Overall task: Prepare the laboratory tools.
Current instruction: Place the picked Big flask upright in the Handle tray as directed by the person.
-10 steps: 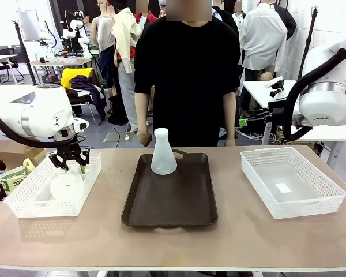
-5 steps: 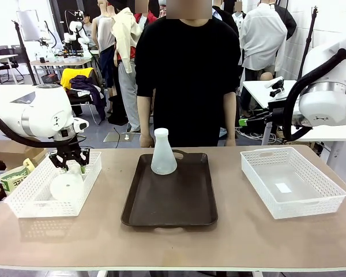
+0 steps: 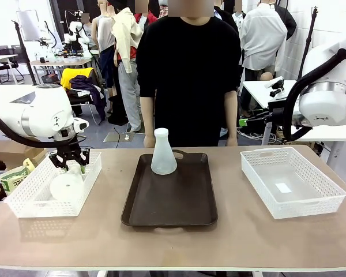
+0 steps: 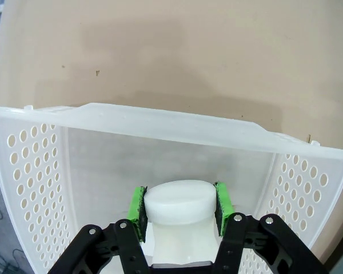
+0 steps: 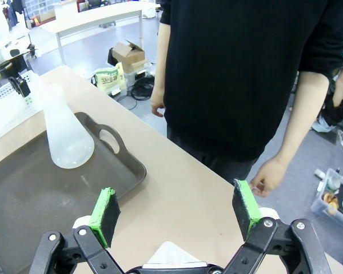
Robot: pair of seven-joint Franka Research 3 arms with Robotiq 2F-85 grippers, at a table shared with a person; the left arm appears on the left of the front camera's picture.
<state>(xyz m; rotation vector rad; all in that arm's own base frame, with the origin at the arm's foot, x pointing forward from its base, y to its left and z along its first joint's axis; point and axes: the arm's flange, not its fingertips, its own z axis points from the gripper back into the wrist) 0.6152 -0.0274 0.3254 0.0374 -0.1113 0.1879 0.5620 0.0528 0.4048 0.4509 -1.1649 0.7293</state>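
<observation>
**Kid:** Where are the flasks?

**Helper:** One flask [image 3: 163,153] stands on the brown tray [image 3: 170,202] in the middle of the front view, near the tray's far end. The other flask [image 3: 69,182] sits in the left basket [image 3: 23,199], at the left of that view.

**Kid:** Is the robot holding one?

**Helper:** Yes. The left gripper [image 4: 179,205] has its green pads [image 4: 138,208] pressed on both sides of the neck of the flask [image 4: 177,220] in the basket [image 4: 160,123]. You see that at the bottom middle of the left wrist view. The flask looks like it is still sitting in the basket.

**Kid:** And the other arm?

**Helper:** The right gripper [image 5: 177,214] is wide open and holds nothing. It hangs over the table edge, with the tray [image 5: 40,188] and flask [image 5: 66,137] at the left of its view.

**Kid:** What do the flasks look like?

**Helper:** Milky white, and you can see through them a bit. They have a wide round bottom and a thin straight neck, like a cone with a pipe on top.

**Kid:** Are they hard to pick up?

**Helper:** I think they are light and stiff. They look empty. The sides look smooth, so they might slip. The neck is the best place to grab, because it is thin and straight. The sloped body would slide out of the pads.

**Kid:** Could it tip?

**Helper:** Maybe, if it swings. The wide bottom should help it stand.
</observation>
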